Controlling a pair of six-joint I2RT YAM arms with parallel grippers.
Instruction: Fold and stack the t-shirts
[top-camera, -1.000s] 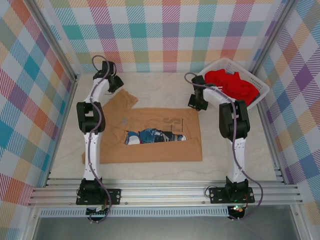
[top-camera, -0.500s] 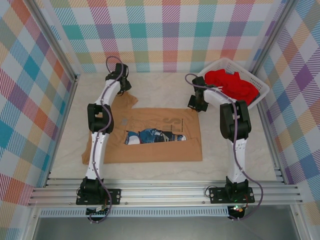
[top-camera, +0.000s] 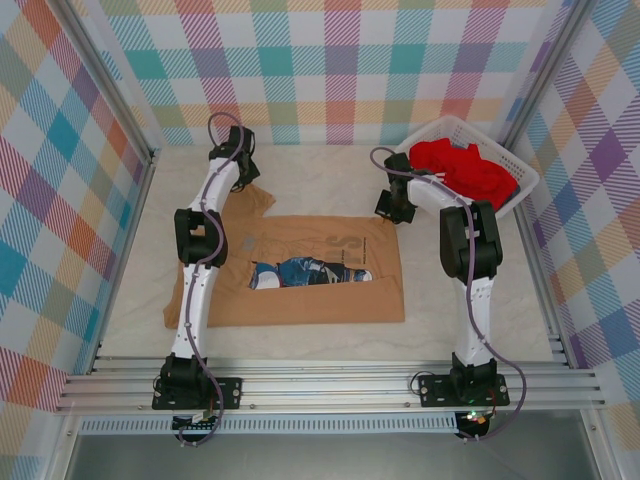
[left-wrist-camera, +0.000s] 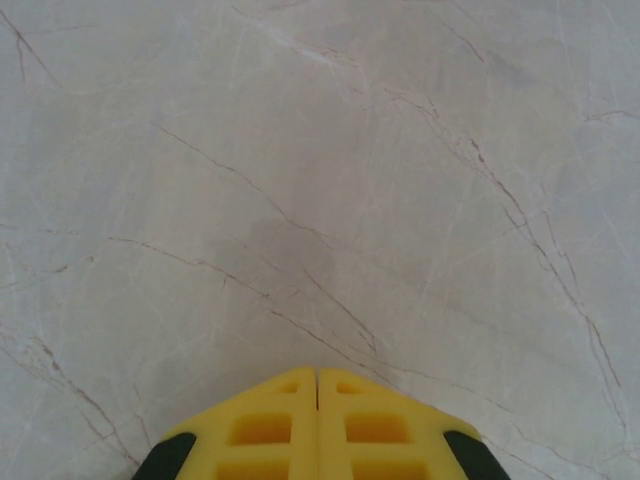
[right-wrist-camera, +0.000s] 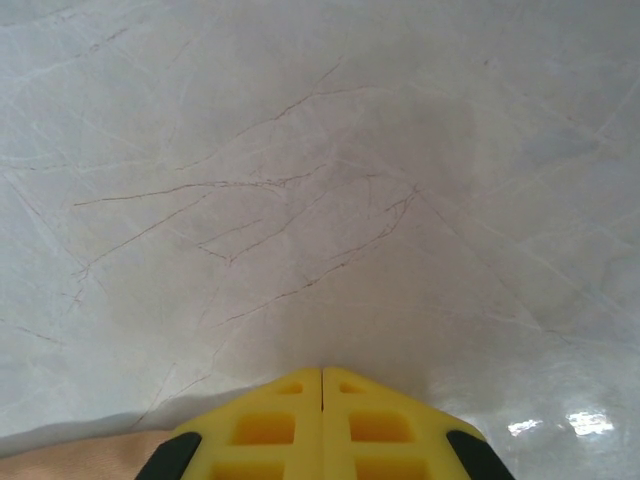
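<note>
with my left hand (left-wrist-camera: 318, 375) and right hand (right-wrist-camera: 322, 372) closed on the tan shirt, i should keep both shut to hold it by its far corners.

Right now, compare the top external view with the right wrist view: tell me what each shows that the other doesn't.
Top external adds: the whole tan-orange t-shirt spread flat, and the red t-shirt heaped in the white basket. Right wrist adds: the right gripper seen close, yellow fingertips shut together, and thin veins in the table. Both: the table, that gripper, and tan-orange cloth beside it.
</note>
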